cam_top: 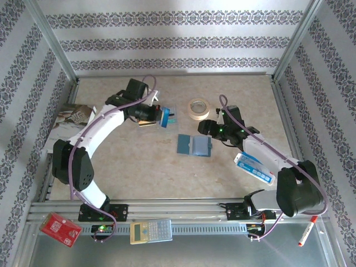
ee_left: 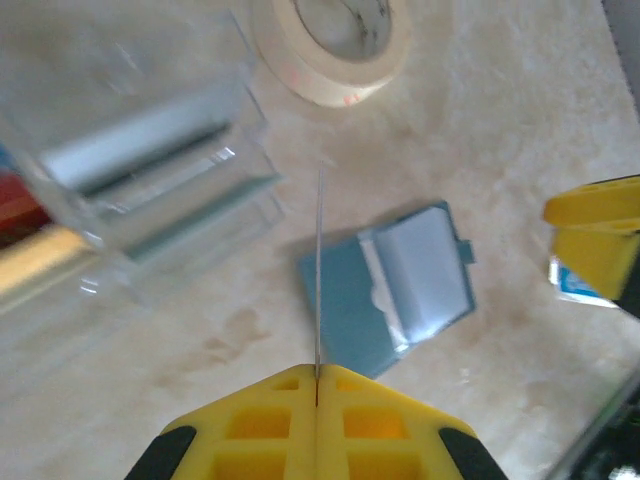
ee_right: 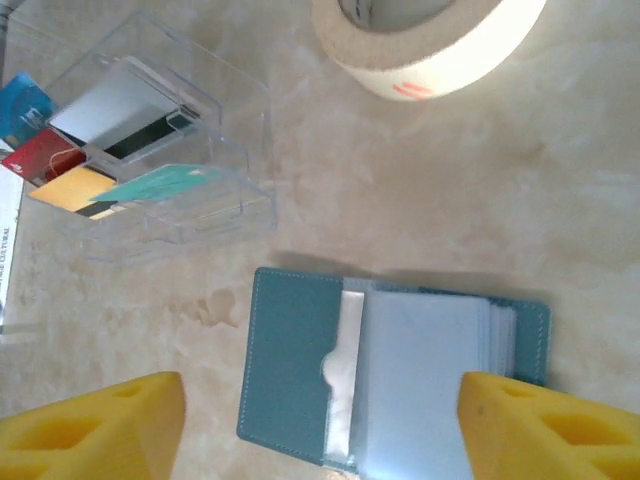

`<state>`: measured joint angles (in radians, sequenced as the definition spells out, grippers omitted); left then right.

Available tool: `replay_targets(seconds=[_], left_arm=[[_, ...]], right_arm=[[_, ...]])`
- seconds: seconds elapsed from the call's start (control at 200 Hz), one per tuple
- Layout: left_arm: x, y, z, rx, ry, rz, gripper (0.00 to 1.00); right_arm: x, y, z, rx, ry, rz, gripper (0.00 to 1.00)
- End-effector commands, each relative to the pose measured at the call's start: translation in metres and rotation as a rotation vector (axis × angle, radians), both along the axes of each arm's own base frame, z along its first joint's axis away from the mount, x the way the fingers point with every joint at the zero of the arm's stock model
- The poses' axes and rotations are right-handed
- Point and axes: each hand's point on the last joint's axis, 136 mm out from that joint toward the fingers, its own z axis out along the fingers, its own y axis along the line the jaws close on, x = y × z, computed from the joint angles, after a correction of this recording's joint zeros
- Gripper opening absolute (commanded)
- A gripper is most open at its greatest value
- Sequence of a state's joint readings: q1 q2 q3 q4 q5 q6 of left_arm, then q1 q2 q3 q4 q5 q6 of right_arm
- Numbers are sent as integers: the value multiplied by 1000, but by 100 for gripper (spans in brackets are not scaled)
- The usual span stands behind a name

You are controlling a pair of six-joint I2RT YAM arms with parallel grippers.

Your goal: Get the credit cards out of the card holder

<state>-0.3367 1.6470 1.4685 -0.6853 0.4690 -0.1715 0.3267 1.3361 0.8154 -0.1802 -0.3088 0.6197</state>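
Note:
The teal-blue card holder (cam_top: 194, 146) (ee_right: 290, 370) lies open and flat on the table, its clear sleeves fanned to the right. My right gripper (ee_right: 322, 400) (cam_top: 204, 127) hovers just above it, open, one yellow finger on each side and nothing held. My left gripper (ee_left: 318, 372) (cam_top: 150, 115) is shut on a thin credit card (ee_left: 319, 270), seen edge-on and sticking out forward, beside a clear plastic box (ee_right: 165, 150) (ee_left: 150, 180). In that box lie silver-grey (ee_right: 115, 105), blue (ee_right: 20, 105), red (ee_right: 40, 155), gold (ee_right: 70, 190) and teal (ee_right: 160, 185) credit cards.
A masking tape roll (cam_top: 198, 108) (ee_right: 430, 40) lies just beyond the card holder. A blue-and-white packet (cam_top: 254, 168) rests by the right arm. A paper (cam_top: 75, 114) lies at the left wall. On the front rail are a red board (cam_top: 61, 228), a calculator (cam_top: 150, 231) and a marker (cam_top: 306, 233).

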Motion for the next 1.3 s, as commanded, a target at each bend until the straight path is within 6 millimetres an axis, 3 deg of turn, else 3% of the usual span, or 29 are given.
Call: replay_targets(seconds=[0.0,0.155,0.335,0.595,0.739,0.944,1.294], left_arm=[[5,32,4,144,-59,-106,0],[22,48,16,240,-145,-230,0],[43,71,28,355,-207,-341,0],[45,88,14,535,-138,-608,0],[62,96,1,613,-177,-650,0],[64,88,-4,591,-184,-747,0],[77,95,-24,642,-155,-784,0]], right_arm=[[-2,-3,-1,13,-15,6,83],[-2,-5,3,5,-45,10,96],[-2,-6,9,6,-57,12,97],[-4,-6,13,25,-55,4,97],[-6,-6,18,30,-43,2,97],[-6,-14,20,3,-47,-42,98],[-5,-11,11,15,8,-66,98]])
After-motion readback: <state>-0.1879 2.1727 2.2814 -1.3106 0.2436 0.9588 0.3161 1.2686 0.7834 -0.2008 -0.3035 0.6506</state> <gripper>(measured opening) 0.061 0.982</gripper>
